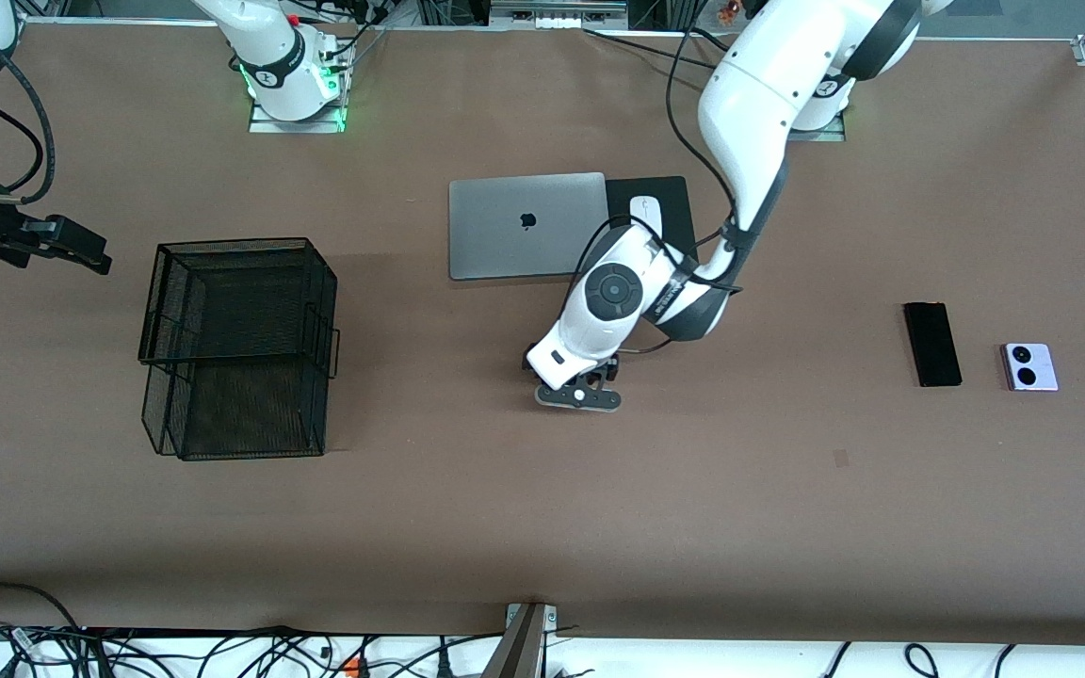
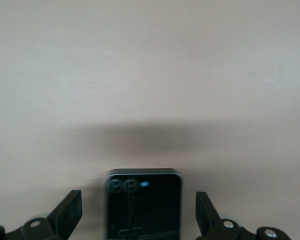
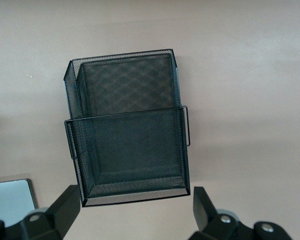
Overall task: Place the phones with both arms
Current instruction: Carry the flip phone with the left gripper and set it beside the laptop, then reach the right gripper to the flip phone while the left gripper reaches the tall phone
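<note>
My right gripper waits at the right arm's end of the table. Its fingers are spread wide with nothing between them, and it looks down on the black mesh basket, a stepped two-tier thing with nothing in it. Toward the middle, close to my bases, lie the silver laptop and the white mouse on its dark pad; neither is mine to touch. Nearer the front camera than the laptop, my left gripper is low over the table. The left wrist view shows the squarish black folded phone lying flat on the table between my fingertips, with a clear gap on each side. So the jaws are released and not gripping it. I take this phone as set down mid-table, where my right arm can reach it and carry it to the basket. The step in hand is the withdrawal, and doing it well means rising straight up with the fingers held wide. Any sideways drift or twist could clip an edge and skew the phone, and a smooth slab would slide easily on this surface. Only once I am clear should the right gripper come in, squared to the phone's narrower sides. Toward the left arm's end, the long slim black phone and the lilac-white phone lie side by side but apart, not yet collected.
</note>
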